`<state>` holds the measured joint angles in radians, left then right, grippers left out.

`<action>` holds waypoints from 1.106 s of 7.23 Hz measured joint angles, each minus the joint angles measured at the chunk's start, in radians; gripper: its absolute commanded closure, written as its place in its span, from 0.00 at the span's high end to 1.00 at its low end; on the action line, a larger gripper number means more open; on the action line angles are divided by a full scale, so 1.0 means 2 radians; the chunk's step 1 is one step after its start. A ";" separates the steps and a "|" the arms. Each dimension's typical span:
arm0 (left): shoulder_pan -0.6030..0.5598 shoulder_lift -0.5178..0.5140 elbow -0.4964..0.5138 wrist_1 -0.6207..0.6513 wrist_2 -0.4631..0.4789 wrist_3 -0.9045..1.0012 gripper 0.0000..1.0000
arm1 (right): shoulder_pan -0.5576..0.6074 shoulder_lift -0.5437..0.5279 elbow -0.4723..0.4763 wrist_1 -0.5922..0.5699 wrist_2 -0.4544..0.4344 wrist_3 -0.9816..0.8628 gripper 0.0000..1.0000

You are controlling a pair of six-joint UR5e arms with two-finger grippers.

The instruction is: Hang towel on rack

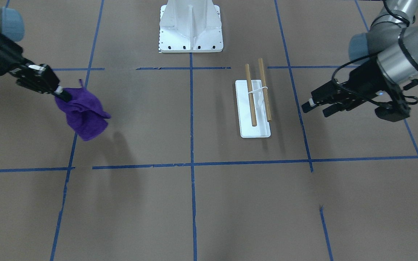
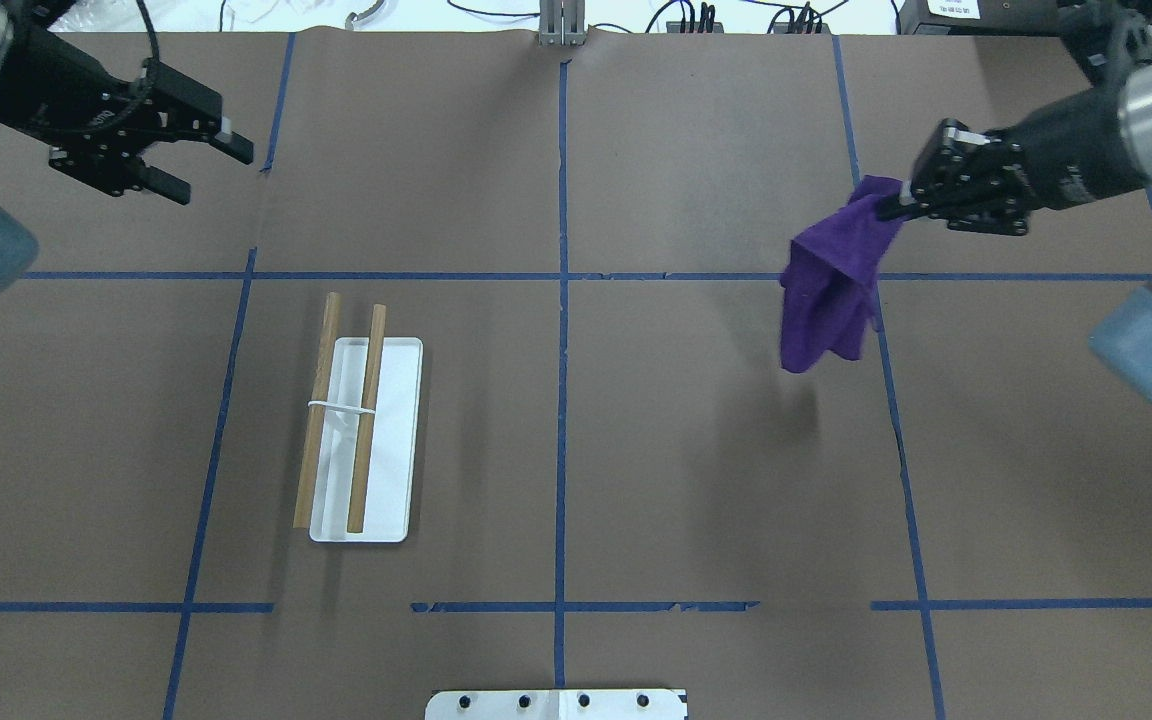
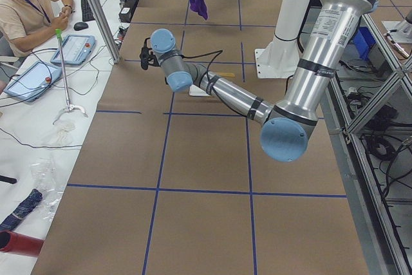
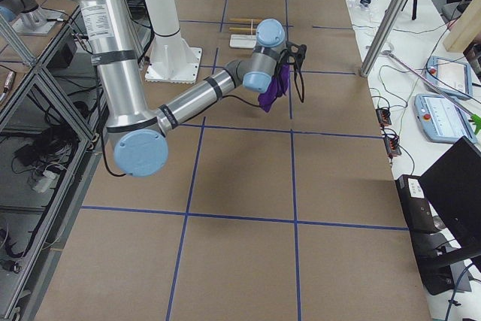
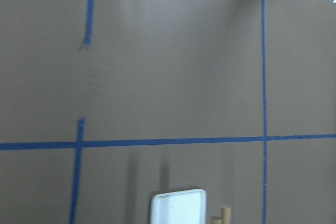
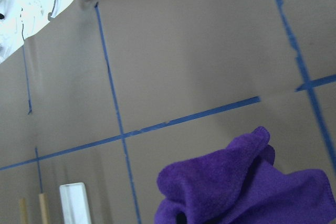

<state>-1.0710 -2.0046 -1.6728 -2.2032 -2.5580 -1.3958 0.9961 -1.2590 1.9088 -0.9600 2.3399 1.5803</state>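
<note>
A purple towel (image 2: 829, 285) hangs bunched from my right gripper (image 2: 898, 207), which is shut on its top corner, held above the table at the right. It also shows in the front view (image 1: 83, 112) and the right wrist view (image 6: 247, 187). The rack (image 2: 346, 430) has two wooden rods on a white base and stands at the centre left; it also shows in the front view (image 1: 258, 94). My left gripper (image 2: 206, 170) is open and empty, up at the far left, well away from the rack.
The robot's white base plate (image 1: 191, 29) sits at the table's near-robot edge. Blue tape lines grid the brown table. An operator sits at a side desk (image 3: 26, 11) beyond the table's edge.
</note>
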 measured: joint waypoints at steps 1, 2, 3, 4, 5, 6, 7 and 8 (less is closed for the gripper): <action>0.027 -0.028 0.009 -0.003 0.000 -0.077 0.94 | -0.044 0.061 0.000 -0.058 -0.048 0.032 0.00; 0.050 -0.062 0.024 -0.006 0.011 -0.141 0.94 | -0.090 0.106 0.000 -0.095 -0.109 0.076 0.00; 0.071 -0.090 0.037 -0.008 0.033 -0.193 0.94 | -0.130 0.135 0.000 -0.110 -0.167 0.118 0.00; 0.089 -0.106 0.043 -0.008 0.053 -0.227 0.94 | -0.162 0.152 0.000 -0.116 -0.216 0.149 0.00; 0.099 -0.112 0.044 -0.011 0.064 -0.248 0.93 | -0.183 0.160 0.000 -0.118 -0.248 0.168 0.00; 0.103 -0.115 0.044 -0.020 0.069 -0.270 0.92 | -0.197 0.166 0.000 -0.119 -0.271 0.182 0.00; 0.106 -0.117 0.044 -0.029 0.070 -0.291 0.89 | -0.203 0.168 0.000 -0.119 -0.285 0.194 0.00; 0.111 -0.117 0.044 -0.035 0.071 -0.304 0.86 | -0.205 0.171 0.000 -0.119 -0.294 0.203 0.00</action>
<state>-0.8497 -2.2393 -1.5851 -2.2724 -2.4165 -2.0035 0.5863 -0.9176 1.9090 -1.1976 1.7527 1.9862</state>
